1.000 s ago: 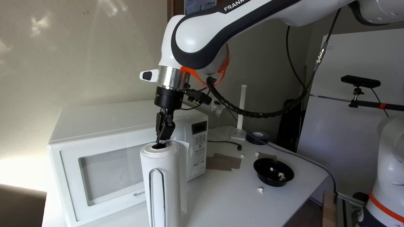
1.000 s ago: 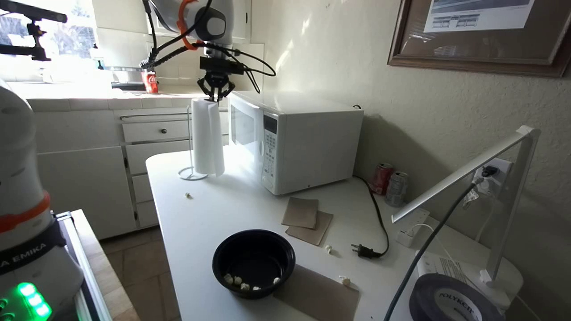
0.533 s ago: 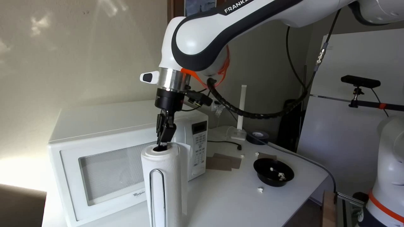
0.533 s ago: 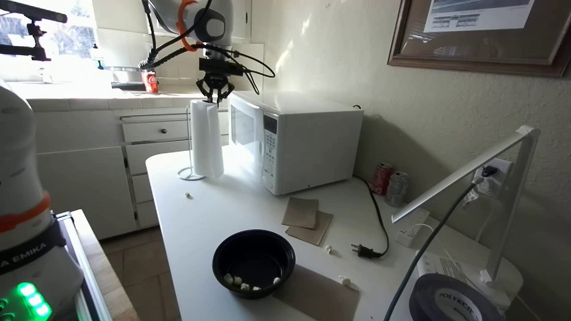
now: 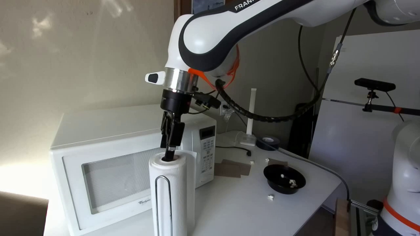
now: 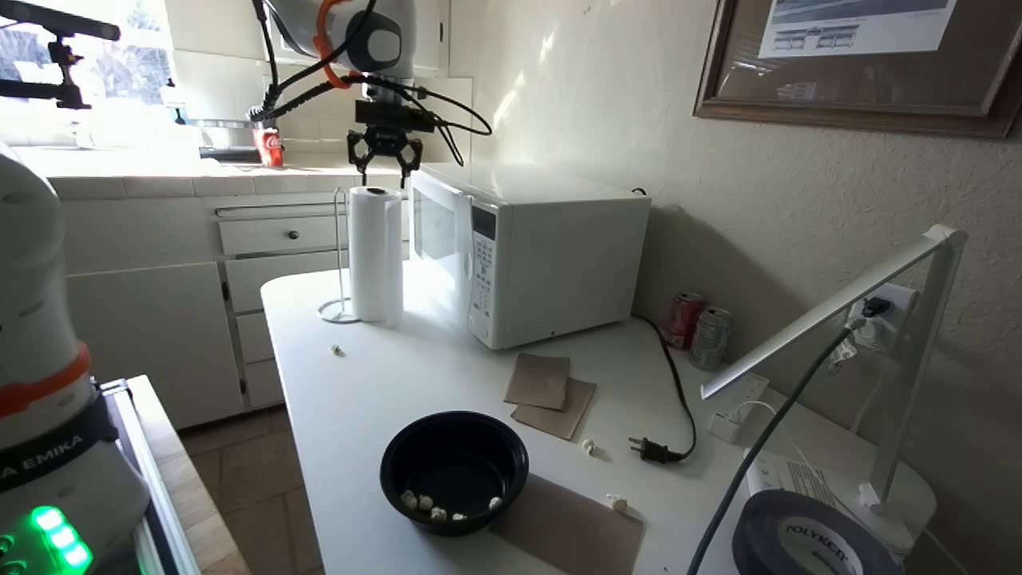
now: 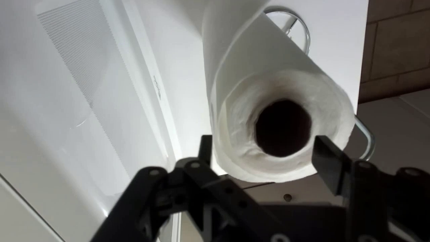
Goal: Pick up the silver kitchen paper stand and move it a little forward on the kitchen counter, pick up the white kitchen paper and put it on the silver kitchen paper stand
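Wrist view shows my gripper (image 7: 263,144) spread wide and empty near the top of the roll (image 7: 268,84), upright beside the stand (image 7: 370,143), so I'd best seat one finger (image 7: 331,164) in the core (image 7: 284,127), pinch and lift straight up.

One tool (image 6: 384,180) has two fingers (image 7: 331,164). Below it are one roll (image 6: 375,255) and one stand (image 5: 170,200); beside it is one microwave (image 6: 571,263). Away from the tool, the one worktop (image 6: 351,407) carries one bowl (image 6: 455,415), three sheets (image 6: 536,382), two cans (image 6: 684,319), one lamp (image 6: 912,375), one tape (image 6: 798,519), one plug (image 6: 659,452) and three loose popcorn bits (image 6: 616,503), with about five more in the bowl. In an exterior view a third can (image 6: 269,148) shows beyond the tool; higher than the tool hangs one picture (image 6: 862,48).
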`<action>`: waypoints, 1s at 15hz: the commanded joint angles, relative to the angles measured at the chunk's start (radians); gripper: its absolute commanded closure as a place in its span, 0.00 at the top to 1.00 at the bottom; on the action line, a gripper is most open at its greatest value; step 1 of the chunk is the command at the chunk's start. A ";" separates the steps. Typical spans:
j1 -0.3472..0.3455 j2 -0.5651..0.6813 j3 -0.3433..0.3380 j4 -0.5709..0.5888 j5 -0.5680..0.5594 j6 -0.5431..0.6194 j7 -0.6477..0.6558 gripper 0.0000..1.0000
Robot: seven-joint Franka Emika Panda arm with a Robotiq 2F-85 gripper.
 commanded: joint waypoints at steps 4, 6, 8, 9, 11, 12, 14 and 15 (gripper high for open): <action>-0.005 -0.098 0.010 0.007 0.014 -0.039 0.008 1.00; 0.000 -0.138 0.008 0.018 0.019 -0.064 0.009 1.00; 0.004 -0.175 0.003 0.030 0.019 -0.105 0.017 1.00; 0.007 -0.195 -0.001 0.033 0.024 -0.124 0.019 1.00; 0.010 -0.230 -0.006 0.041 0.021 -0.166 0.037 1.00; 0.011 -0.245 -0.008 0.043 0.020 -0.182 0.041 1.00; 0.013 -0.271 -0.011 0.043 0.008 -0.200 0.056 1.00; 0.013 -0.279 -0.014 0.040 0.005 -0.209 0.056 1.00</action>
